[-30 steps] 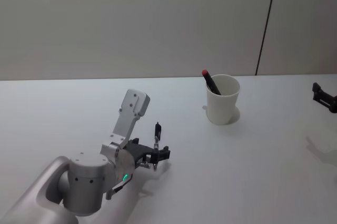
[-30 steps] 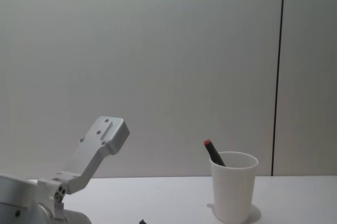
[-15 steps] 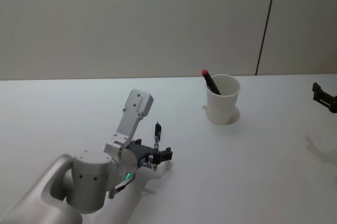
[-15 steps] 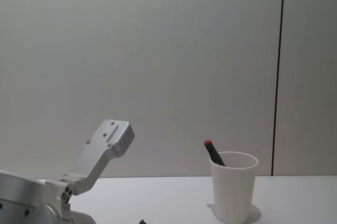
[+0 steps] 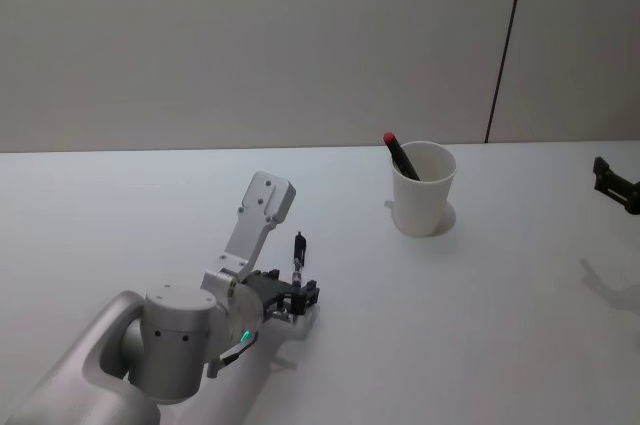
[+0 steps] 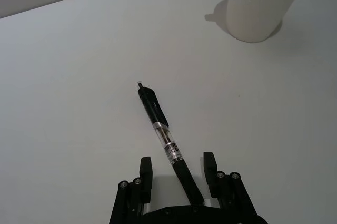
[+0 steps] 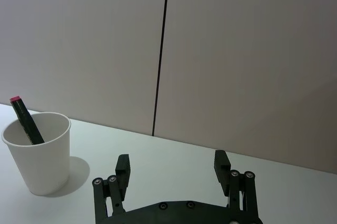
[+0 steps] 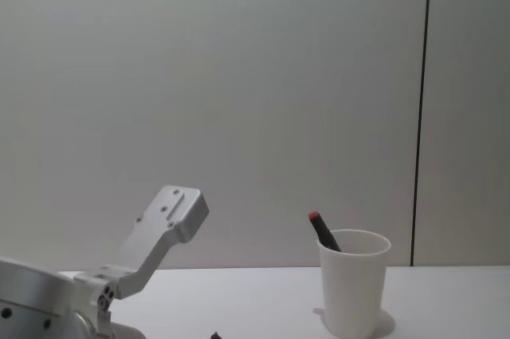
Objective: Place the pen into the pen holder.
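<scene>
The left gripper sits low over the bench with its fingers spread apart. The black pen lies flat on the bench, and its near end runs between the two fingers without either one closing on it. Its far end points away from the gripper. The white paper cup stands upright well beyond the pen and off to the right, with a red-capped marker leaning inside it. The right gripper hangs at the far right, released and holding nothing.
</scene>
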